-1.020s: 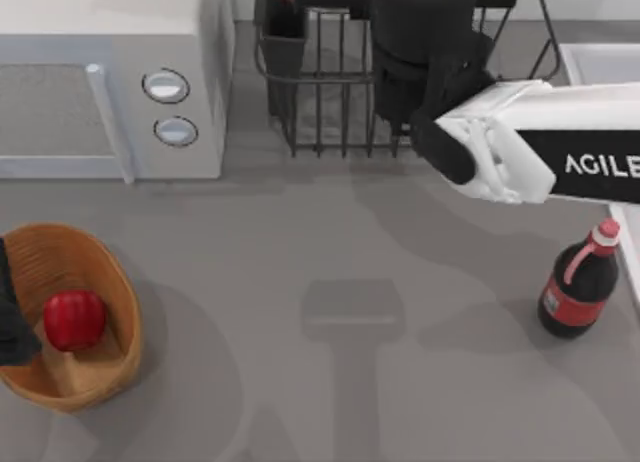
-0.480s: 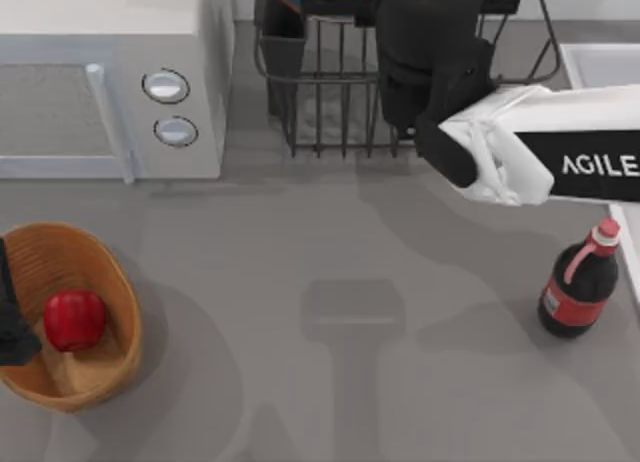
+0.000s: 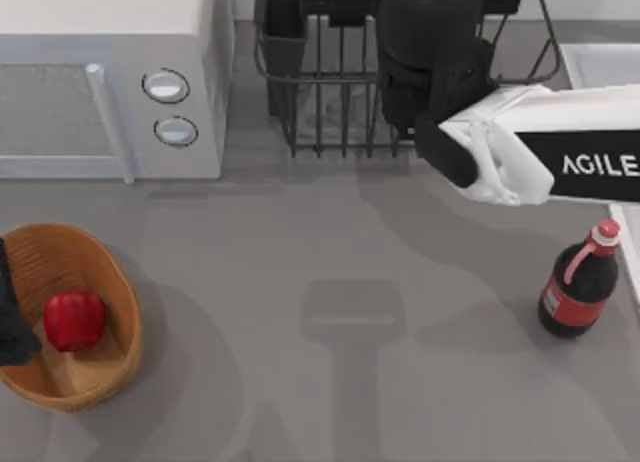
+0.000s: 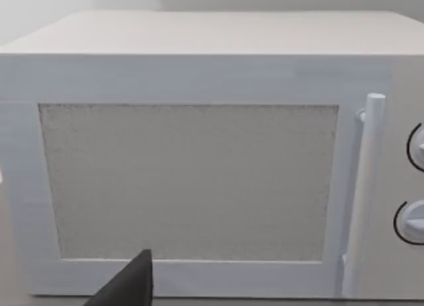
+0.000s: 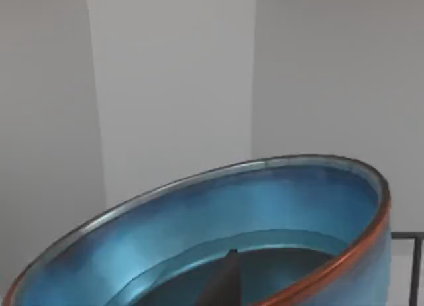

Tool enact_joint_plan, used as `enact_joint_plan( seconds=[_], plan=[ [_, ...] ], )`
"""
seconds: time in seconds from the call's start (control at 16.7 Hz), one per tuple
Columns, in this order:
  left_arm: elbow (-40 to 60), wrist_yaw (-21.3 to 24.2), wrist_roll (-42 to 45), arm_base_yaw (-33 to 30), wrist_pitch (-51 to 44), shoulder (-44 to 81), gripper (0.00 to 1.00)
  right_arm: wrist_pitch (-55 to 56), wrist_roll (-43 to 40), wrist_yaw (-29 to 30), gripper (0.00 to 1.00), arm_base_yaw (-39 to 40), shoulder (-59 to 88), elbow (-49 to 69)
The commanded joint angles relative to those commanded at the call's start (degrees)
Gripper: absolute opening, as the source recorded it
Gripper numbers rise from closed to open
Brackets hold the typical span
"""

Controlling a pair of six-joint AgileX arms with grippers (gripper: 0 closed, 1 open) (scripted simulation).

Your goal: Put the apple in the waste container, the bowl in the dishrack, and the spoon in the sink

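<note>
In the right wrist view the blue-teal bowl with its reddish-brown rim is tilted, and my right gripper is shut on it, one dark finger inside the bowl. In the top view my right arm reaches from the right over the dishrack at the back. The red apple lies in the orange-tan waste container at the front left. My left gripper hangs open at that basket's left side, apart from the apple. A corner of the pale sink lies at the right edge. The spoon is out of view.
A white microwave with two round knobs stands at the back left and faces the left wrist camera. A dark bottle with a red label stands at the right, below my right arm. The rack's cutlery cup is at its left corner.
My right arm has tilted the bowl over the dishrack, so the bowl has almost left the top view's upper edge. Left arm, apple and basket are unchanged.
</note>
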Motion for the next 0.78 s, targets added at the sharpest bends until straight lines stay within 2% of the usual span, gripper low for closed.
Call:
enact_joint_plan(
  seconds=[0.06,0.12,0.78],
  plan=[
    [0.0,0.0,0.0,0.0,0.0,0.0,1.00,0.0,0.0,0.0,0.98,0.0,0.0,0.0],
    [0.0,0.0,0.0,0.0,0.0,0.0,1.00,0.0,0.0,0.0,1.00,0.0,0.0,0.0],
    [0.0,0.0,0.0,0.0,0.0,0.0,1.00,-0.9,-0.1,-0.9,1.00,-0.6,-1.7,-1.3]
  ],
)
